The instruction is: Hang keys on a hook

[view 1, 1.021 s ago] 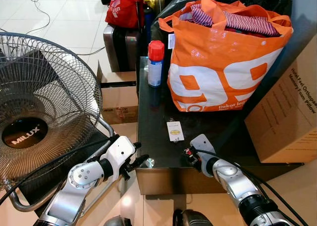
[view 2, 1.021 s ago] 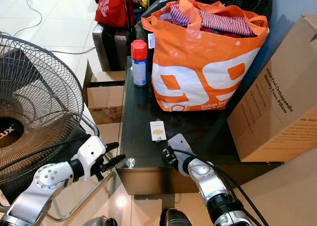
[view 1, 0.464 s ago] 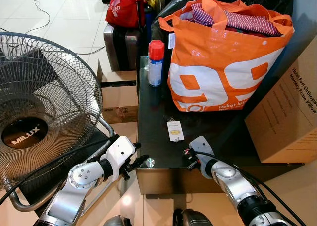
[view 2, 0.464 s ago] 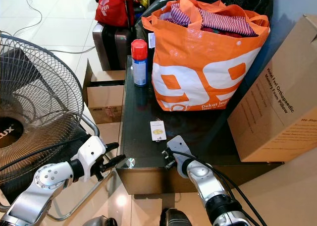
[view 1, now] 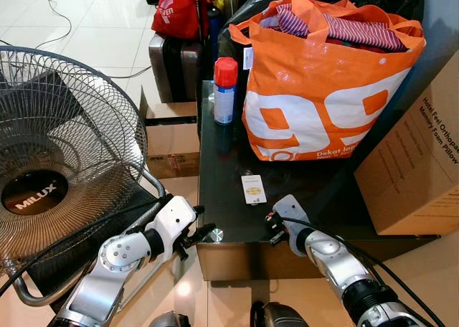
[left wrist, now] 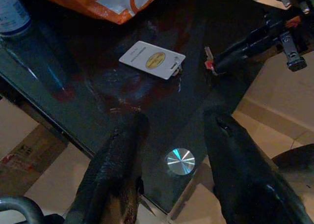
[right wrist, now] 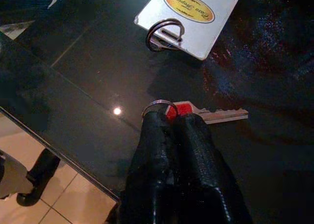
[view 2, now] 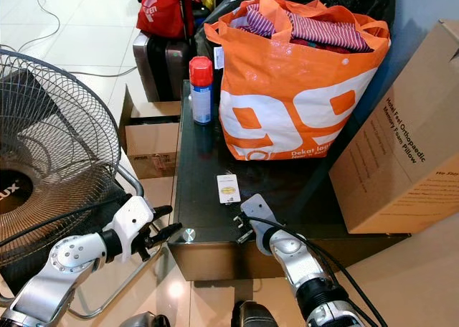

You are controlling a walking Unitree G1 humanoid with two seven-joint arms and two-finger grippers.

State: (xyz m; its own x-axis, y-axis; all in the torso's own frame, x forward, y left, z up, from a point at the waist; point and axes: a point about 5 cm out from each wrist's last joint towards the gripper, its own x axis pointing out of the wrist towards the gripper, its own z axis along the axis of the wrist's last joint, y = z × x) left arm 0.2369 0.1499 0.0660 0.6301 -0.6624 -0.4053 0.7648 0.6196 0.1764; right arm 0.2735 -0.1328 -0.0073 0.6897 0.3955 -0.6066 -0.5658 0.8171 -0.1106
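A small key with a red head (right wrist: 182, 109) and a steel ring is pinched in my right gripper (right wrist: 169, 120), which is shut on it low over the black glass table (view 1: 222, 162) near its front edge. Whether the key touches the glass I cannot tell. The same gripper (view 1: 273, 219) sits just right of a white key tag (view 1: 252, 189), whose own ring (right wrist: 164, 31) lies flat on the glass. My left gripper (view 1: 203, 234) is open at the table's front left corner, its fingers (left wrist: 120, 160) on either side of a silver disc (left wrist: 180, 161).
A full orange shopping bag (view 1: 323, 83) and a red-capped spray can (view 1: 224, 90) stand at the table's back. A cardboard box (view 1: 416, 162) leans at the right. A large fan (view 1: 57, 169) stands at the left, with low boxes (view 1: 172, 148) and a suitcase (view 1: 172, 65) beyond.
My right wrist has barely moved, with the red key still pinched. The left arm has stayed put.
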